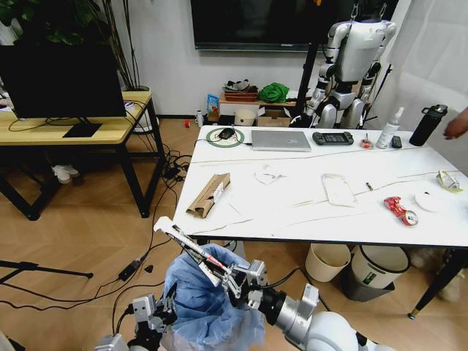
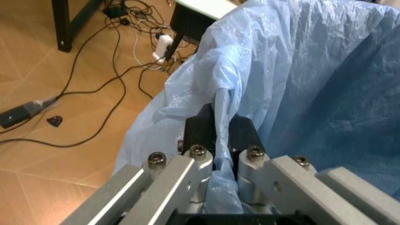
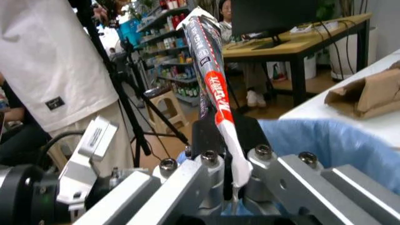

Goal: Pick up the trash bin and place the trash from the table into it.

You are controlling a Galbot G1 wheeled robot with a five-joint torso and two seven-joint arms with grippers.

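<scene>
The left pincer (image 1: 170, 301) is clamped on the bag-lined rim of the trash bin (image 1: 208, 292), holding it from the bin's left side. The right pincer (image 1: 227, 279), its arm reaching in from the bin's right, hangs above the bin's opening, pinched tight on a flattened red-and-white wrapper (image 1: 186, 247).

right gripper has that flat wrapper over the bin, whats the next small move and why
Probably open the right gripper and let the wrapper drop. It is pinched at one end, slanting over the blue-lined trash bin, which the left gripper holds by the bag rim, so it should fall inside.
</scene>
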